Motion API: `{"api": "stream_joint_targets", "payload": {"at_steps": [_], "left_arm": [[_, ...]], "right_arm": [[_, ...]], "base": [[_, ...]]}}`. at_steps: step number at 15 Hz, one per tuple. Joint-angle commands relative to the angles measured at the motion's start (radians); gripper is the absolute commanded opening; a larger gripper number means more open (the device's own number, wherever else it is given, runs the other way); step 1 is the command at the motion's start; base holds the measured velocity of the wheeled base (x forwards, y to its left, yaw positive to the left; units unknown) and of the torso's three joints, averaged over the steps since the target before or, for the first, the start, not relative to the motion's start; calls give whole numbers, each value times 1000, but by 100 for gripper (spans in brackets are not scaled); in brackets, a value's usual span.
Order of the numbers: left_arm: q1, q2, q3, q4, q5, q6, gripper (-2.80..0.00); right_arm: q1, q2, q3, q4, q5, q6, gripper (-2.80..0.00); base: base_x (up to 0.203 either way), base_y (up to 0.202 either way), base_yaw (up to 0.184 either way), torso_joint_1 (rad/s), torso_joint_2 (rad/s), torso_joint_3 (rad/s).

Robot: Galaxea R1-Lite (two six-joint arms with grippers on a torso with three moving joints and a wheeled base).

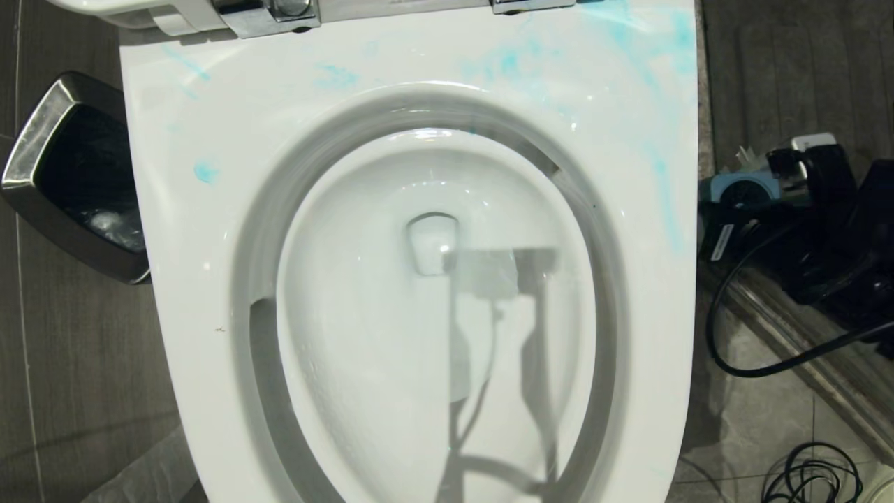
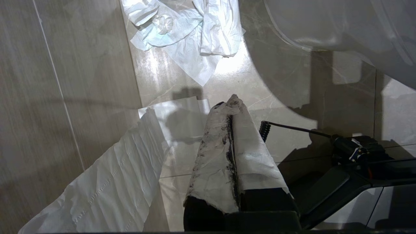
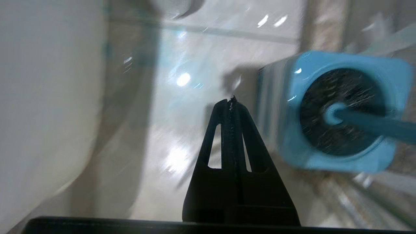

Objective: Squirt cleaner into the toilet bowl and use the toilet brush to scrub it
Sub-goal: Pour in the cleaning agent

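Note:
The white toilet bowl [image 1: 209,293] fills the head view, its lid up and blue smears across the back and right of its rim. In the right wrist view my right gripper [image 3: 230,100] is shut and empty. It points down at the floor between the toilet's outer wall [image 3: 39,97] and the toilet brush. The brush's dusty-blue handle [image 3: 373,127] and dark head [image 3: 344,94] stand in a blue-topped holder [image 3: 292,136], off to one side of the fingertips and apart from them. My left gripper [image 2: 232,99] hangs shut, its fingers wrapped in white paper. I cannot make out the cleaner.
A chrome-rimmed waste bin [image 1: 42,161] stands left of the toilet. Right of the toilet, the blue holder [image 1: 744,188] sits among dark hardware and a looping black cable [image 1: 719,349]. Crumpled tissue [image 2: 195,35] and a paper sheet [image 2: 107,182] lie on the floor tiles.

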Motion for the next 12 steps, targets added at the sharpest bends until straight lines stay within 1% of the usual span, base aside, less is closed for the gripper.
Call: {"api": "stream_joint_targets", "payload": {"at_steps": [1, 2, 4, 5, 6, 9, 12], "left_arm": [[1, 2, 0, 0, 0, 0, -280], [1, 2, 0, 0, 0, 0, -280], [1, 2, 0, 0, 0, 0, -280], [1, 2, 0, 0, 0, 0, -280], [1, 2, 0, 0, 0, 0, -280], [1, 2, 0, 0, 0, 0, -280], [1, 2, 0, 0, 0, 0, -280]], "right_arm": [[3, 160, 57, -311, -56, -27, -280], [4, 210, 70, -402, -79, -41, 0], [11, 305, 76, -568, -97, -92, 0], [32, 334, 74, -623, -100, -87, 0], [52, 352, 73, -634, -97, -66, 0], [80, 415, 55, -658, -87, -55, 0], [83, 518, -39, -682, -78, -76, 0]], "base": [[0, 0, 0, 0, 0, 0], [0, 0, 0, 0, 0, 0], [0, 0, 0, 0, 0, 0], [0, 0, 0, 0, 0, 0], [0, 0, 0, 0, 0, 0], [0, 0, 0, 0, 0, 0], [0, 0, 0, 0, 0, 0]]}}
